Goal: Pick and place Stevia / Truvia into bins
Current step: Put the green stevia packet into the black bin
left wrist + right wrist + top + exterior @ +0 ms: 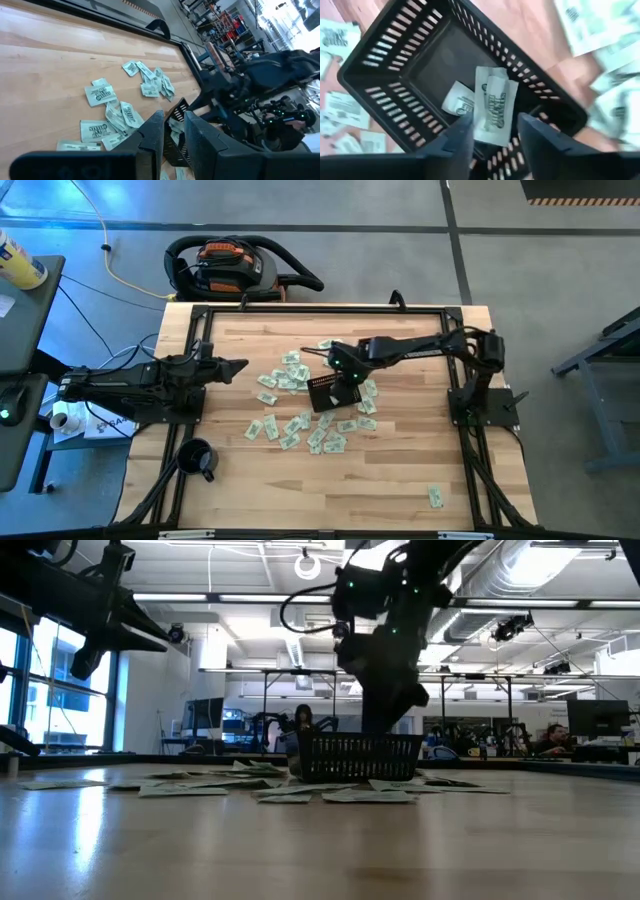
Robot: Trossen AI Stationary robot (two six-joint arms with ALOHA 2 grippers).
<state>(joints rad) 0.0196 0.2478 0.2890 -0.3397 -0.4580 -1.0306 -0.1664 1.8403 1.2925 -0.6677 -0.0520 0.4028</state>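
Many pale green and white sachets (290,375) lie flat and scattered across the middle of the table, some around the black mesh basket (335,393). My right gripper (495,125) hovers over the basket, pointing down, open. Two or three sachets (492,105) lie inside the basket, below the gap between the fingers; I see no finger touching them. In the low view the gripper (385,720) hangs just above the basket (360,757). My left gripper (238,367) waits raised at the table's left, fingers close together and holding nothing (173,119).
A round black mug (197,458) stands near the near-left corner. One lone sachet (436,497) lies near the near-right corner. A black metal frame (300,308) runs around the table's edges. Bare wood shows along the near side.
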